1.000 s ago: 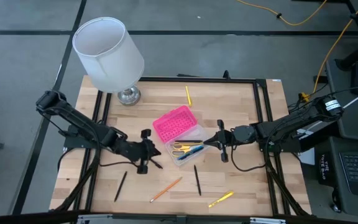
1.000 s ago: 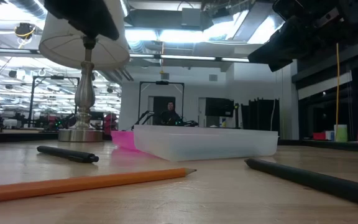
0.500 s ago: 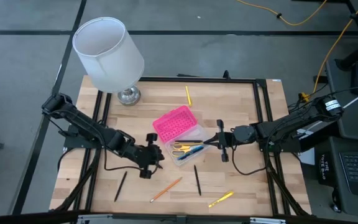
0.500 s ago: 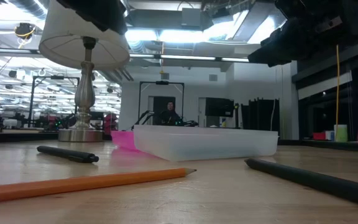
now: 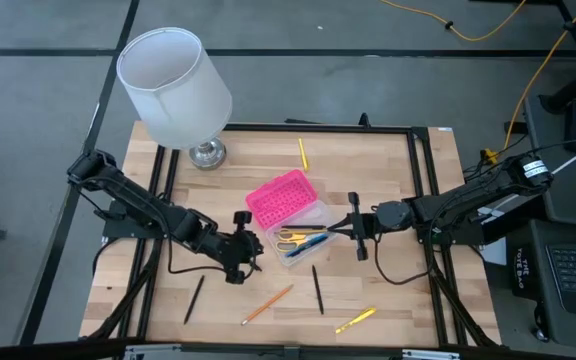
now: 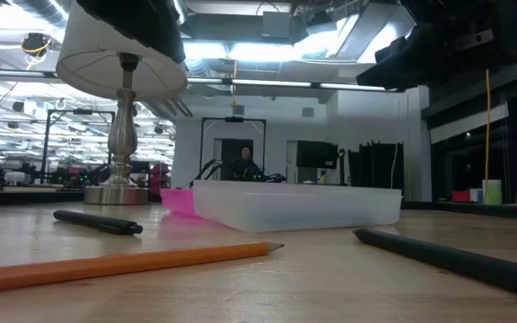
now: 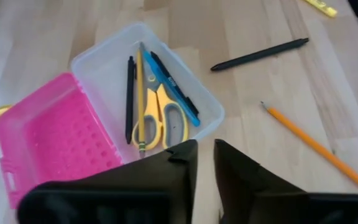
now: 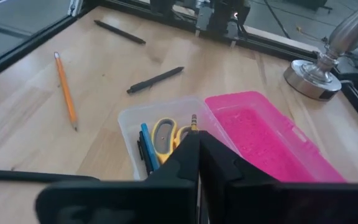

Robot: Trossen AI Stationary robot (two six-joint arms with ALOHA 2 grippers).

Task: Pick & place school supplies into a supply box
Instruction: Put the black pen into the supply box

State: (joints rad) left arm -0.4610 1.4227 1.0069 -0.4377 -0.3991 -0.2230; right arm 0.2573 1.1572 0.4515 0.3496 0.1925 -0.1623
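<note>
Wood-topped desk, sorting part done. Left hand well above the boards, fingers slightly parted and empty. Behind and to that hand's outer side, one thin black pen; nearer, off its fingertips, one orange pencil. Straight ahead of the fingertips, one clear plastic pencil box with a hot-pink ribbed lid, thrown open, already holding one pair of yellow-handled scissors, two black pens, one blue pen and one wooden pencil. Between the two hands, a second loose black pen and one yellow pen; far past the box, one short yellow pencil. Five loose, five boxed.

Right hand clenched on nothing, fingertips at the box's near rim.

Likely between picks. Next: open wider, drop over the orange pencil, pinch mid-shaft, carry to the box.
</note>
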